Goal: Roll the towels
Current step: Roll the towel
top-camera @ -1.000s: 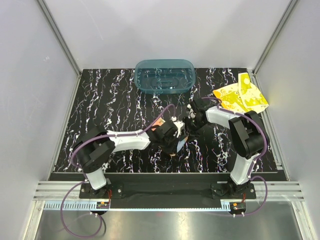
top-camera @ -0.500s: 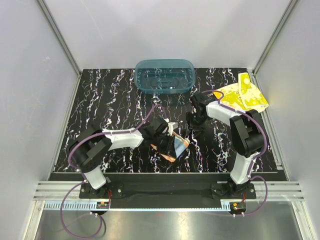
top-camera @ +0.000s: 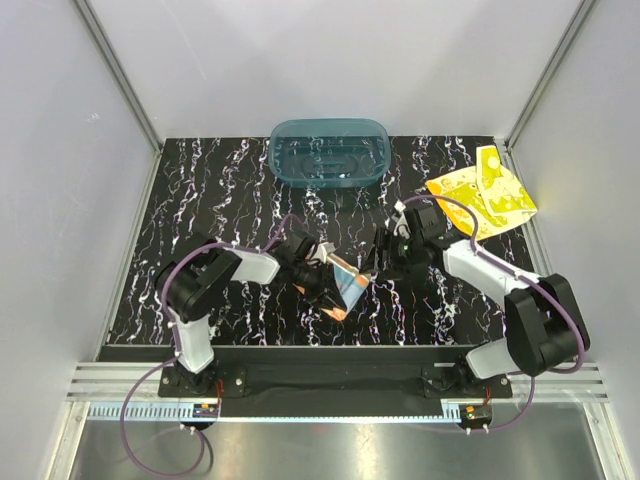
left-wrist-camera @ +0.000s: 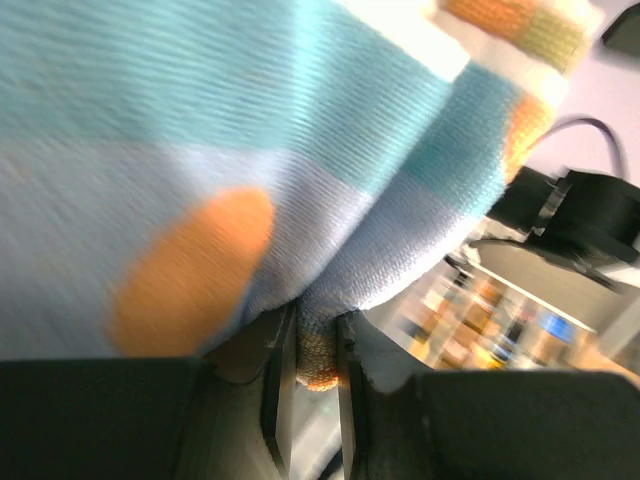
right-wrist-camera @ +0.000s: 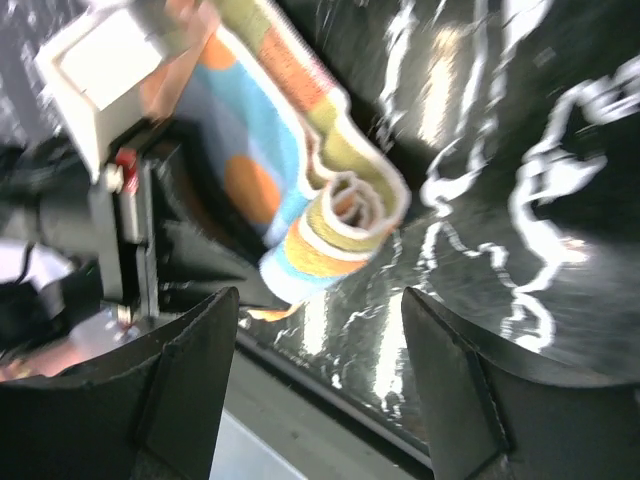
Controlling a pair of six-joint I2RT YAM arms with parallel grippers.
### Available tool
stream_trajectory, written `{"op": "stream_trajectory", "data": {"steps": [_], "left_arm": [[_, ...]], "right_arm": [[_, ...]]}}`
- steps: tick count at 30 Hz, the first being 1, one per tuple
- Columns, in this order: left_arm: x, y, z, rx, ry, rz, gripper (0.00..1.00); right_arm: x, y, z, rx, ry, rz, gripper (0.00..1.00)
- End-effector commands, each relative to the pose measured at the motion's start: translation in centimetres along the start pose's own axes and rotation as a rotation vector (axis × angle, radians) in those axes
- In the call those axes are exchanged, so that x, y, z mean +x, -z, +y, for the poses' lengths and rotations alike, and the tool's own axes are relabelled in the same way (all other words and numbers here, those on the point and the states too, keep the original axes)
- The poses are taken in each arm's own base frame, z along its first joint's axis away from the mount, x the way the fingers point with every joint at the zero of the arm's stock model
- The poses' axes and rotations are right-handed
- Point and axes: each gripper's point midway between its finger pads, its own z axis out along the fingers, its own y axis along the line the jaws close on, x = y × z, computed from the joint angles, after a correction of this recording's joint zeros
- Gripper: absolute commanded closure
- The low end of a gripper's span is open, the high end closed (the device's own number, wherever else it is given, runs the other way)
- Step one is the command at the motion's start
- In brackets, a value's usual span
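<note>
Near front centre of the black marbled table [top-camera: 200,200], the left gripper [top-camera: 322,279] is clenched on the dotted towel [top-camera: 350,286]. In the left wrist view a fold of its blue cloth with orange dots [left-wrist-camera: 190,270] is pinched between the two fingers [left-wrist-camera: 275,380], and the cloth fills most of that view. The dotted towel is partly rolled, its coiled end [right-wrist-camera: 345,205] showing a spiral in the right wrist view, low over the table; whether it touches the surface I cannot tell. Just to its right, the right gripper [top-camera: 383,258] faces that coiled end with its claw released, jaws spread wide with nothing between them and the fingers [right-wrist-camera: 190,380] clear of the cloth. Further back, the yellow towel [top-camera: 482,195] lies unrolled and crumpled at the far right corner, well apart from both grippers. The teal tub [top-camera: 328,152] sits at the far middle edge.
</note>
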Motion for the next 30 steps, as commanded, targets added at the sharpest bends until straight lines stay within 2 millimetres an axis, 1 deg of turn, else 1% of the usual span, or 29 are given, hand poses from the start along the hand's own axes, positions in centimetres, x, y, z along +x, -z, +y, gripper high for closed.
{"op": "stream_trajectory", "data": {"steps": [1,2,5,8,13,16,18,19,21,24,25,26,28,29,30], "left_arm": [[1.1,-0.7,1.0,0.056,0.091,0.073,0.89],[1.2,-1.0,1.5,0.054,0.127,0.082,0.89],[1.0,-1.1,2.0,0.053,0.148,0.084,0.89],[0.6,-0.9,2.1,0.047,0.160,0.085,0.89],[0.5,-0.7,2.7,0.036,0.183,0.099,0.88],[0.5,-0.5,3.0,0.036,0.191,0.102,0.88],[0.5,-0.4,3.1,0.040,0.196,0.101,0.88],[0.5,-0.5,3.2,0.041,0.199,0.104,0.88],[0.6,-0.5,3.2,0.048,0.204,0.108,0.88],[0.4,-0.4,3.2,0.053,0.208,0.103,0.87],[0.4,-0.3,3.1,0.056,0.208,0.102,0.87],[0.4,-0.2,2.9,0.064,0.211,0.100,0.86],[0.2,-0.1,2.7,0.070,0.204,0.093,0.84],[0.0,-0.1,2.8,0.064,0.200,0.087,0.82],[0.1,-0.1,3.0,0.046,0.205,0.083,0.80]], "right_arm": [[0.8,-0.7,2.8,-0.188,-0.019,0.019,0.28],[0.9,-1.0,2.7,-0.195,-0.016,0.019,0.28],[1.6,-1.9,2.1,-0.198,-0.031,0.042,0.29],[2.2,-2.8,1.5,-0.190,-0.041,0.061,0.30],[3.2,-4.2,0.4,-0.175,-0.066,0.089,0.32],[3.5,-5.0,0.1,-0.181,-0.071,0.101,0.34],[4.3,-5.6,-0.1,-0.175,-0.086,0.133,0.34],[4.0,-5.9,0.2,-0.189,-0.072,0.123,0.35],[4.4,-6.3,0.1,-0.184,-0.077,0.136,0.36],[4.7,-6.7,-0.3,-0.178,-0.084,0.141,0.42],[4.7,-6.9,-0.4,-0.176,-0.086,0.137,0.45],[4.7,-7.0,-0.5,-0.175,-0.089,0.139,0.56],[5.0,-7.4,-0.5,-0.175,-0.087,0.157,0.63],[5.0,-7.5,-0.5,-0.172,-0.087,0.163,0.69],[5.1,-7.7,-0.7,-0.165,-0.083,0.172,0.71]]}}
